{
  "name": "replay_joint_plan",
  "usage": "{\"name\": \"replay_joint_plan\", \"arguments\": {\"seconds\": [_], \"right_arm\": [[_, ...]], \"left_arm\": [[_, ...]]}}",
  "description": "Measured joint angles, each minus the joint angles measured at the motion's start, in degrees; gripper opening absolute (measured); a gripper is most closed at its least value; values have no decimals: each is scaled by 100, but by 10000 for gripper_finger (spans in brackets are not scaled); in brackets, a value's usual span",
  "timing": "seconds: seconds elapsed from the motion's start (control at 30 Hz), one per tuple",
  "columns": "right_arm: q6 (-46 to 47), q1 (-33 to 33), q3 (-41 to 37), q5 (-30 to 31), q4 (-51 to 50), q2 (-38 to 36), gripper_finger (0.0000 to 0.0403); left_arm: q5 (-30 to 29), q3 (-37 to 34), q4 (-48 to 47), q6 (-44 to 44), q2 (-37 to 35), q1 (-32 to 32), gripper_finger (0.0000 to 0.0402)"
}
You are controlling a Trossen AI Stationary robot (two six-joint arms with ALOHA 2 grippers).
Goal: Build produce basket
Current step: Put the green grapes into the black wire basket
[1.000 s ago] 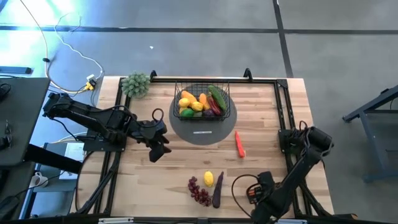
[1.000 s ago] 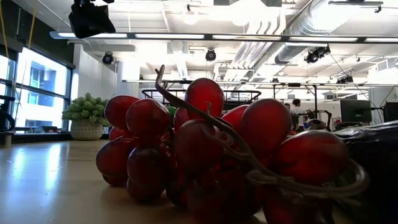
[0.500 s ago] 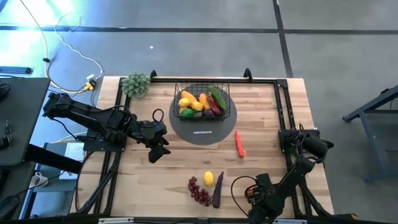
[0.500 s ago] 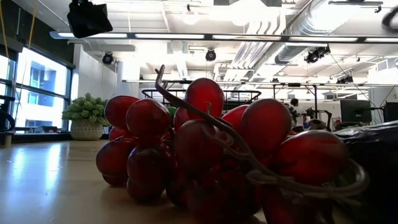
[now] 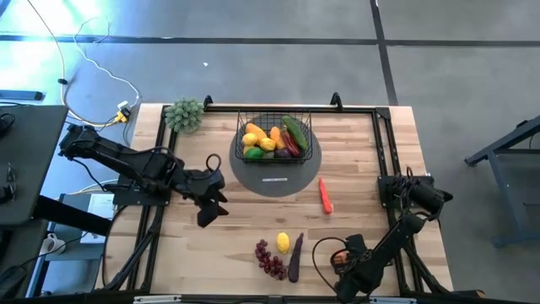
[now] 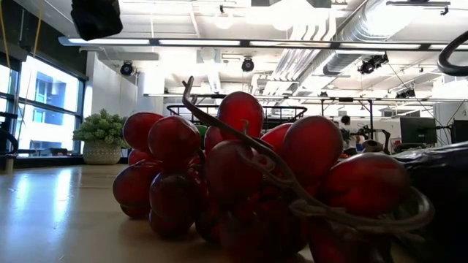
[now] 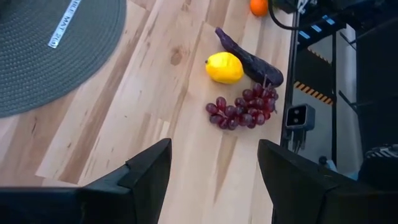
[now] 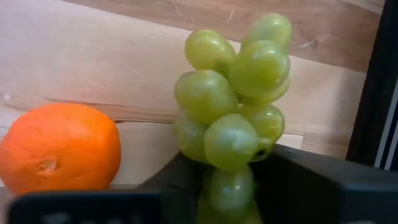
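Right hand [image 8: 227, 180]: closed on green grapes [image 8: 233, 102], beside an orange [image 8: 59, 146].
Left hand [image 7: 211, 180]: open above the desk [image 7: 155, 118].

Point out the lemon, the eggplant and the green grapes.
lemon [image 7: 224, 67]: left wrist view, middle of its yellow skin.
eggplant [image 7: 249, 58]: left wrist view, midway along its purple body.
green grapes [image 8: 233, 99]: right wrist view, centre of the bunch, between the right hand's fingers.
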Motion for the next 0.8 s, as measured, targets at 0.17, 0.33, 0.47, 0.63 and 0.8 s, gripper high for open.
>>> {"name": "replay_joint_plan", "arguments": {"seconds": [0.17, 0.33, 0.47, 0.63, 0.8], "right_arm": [[-20, 4, -2, -50, -142, -16, 16], [-22, 10, -22, -59, -328, -198, 15], [-47, 11, -22, -20, -392, -392, 7], [-104, 4, -14, 318, -391, -604, 5], [-164, -114, -6, 908, -405, -897, 5]], "left_arm": [[-11, -2, -2, 0, 0, -89, 227], [-26, 0, -2, 0, 0, -97, 227], [-27, -1, -2, 0, 0, -97, 227], [-28, 0, -2, 0, 0, -97, 227], [-28, -1, -4, 0, 0, -97, 227]]}}
